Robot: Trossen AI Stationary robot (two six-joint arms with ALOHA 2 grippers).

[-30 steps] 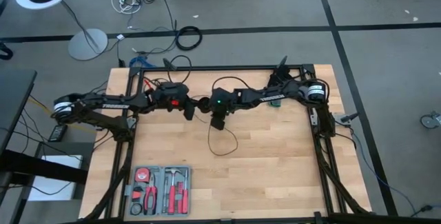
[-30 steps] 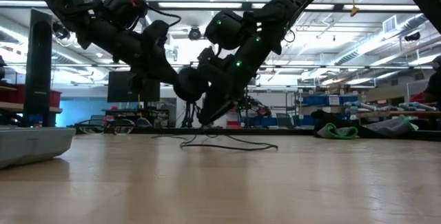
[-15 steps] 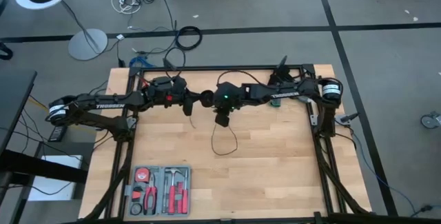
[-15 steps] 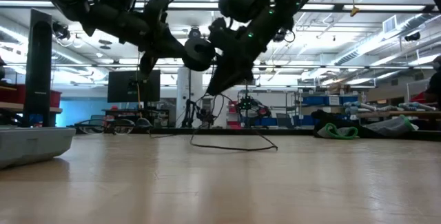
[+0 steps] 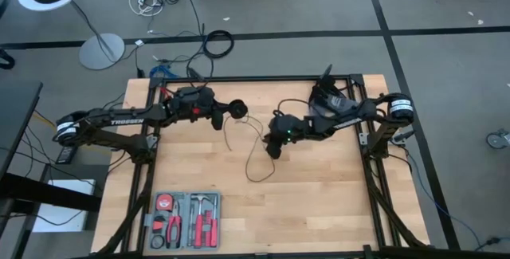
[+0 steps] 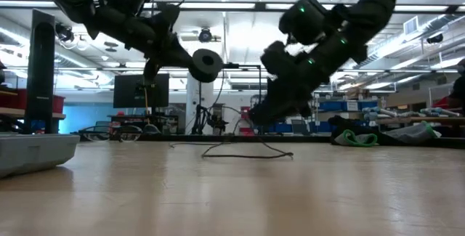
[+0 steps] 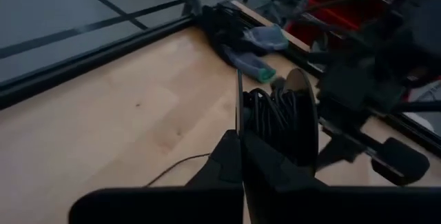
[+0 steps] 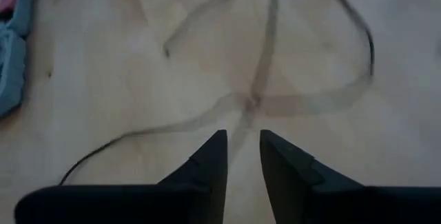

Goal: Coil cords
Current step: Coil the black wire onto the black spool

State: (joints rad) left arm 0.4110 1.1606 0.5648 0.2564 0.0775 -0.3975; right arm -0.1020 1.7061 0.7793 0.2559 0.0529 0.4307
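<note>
1. Above the table [image 5: 319, 203], the left gripper [image 5: 221, 116] is clamped on the round puck [image 5: 237, 110], cord wound on it — held clear of the wood.
2. From the puck, the thin black cord [image 5: 256, 167] trails down and loops across the table's middle.
3. Right gripper [image 5: 274, 149] hovers over that loop — fingers [image 8: 210, 158] slightly parted, holding nothing.

A tool tray [image 5: 186, 220] sits at seven o'clock on the table [image 5: 319, 203]. A lamp base [image 5: 101, 51] and thick cable ring [image 5: 217, 44] lie on the floor at eleven.
</note>
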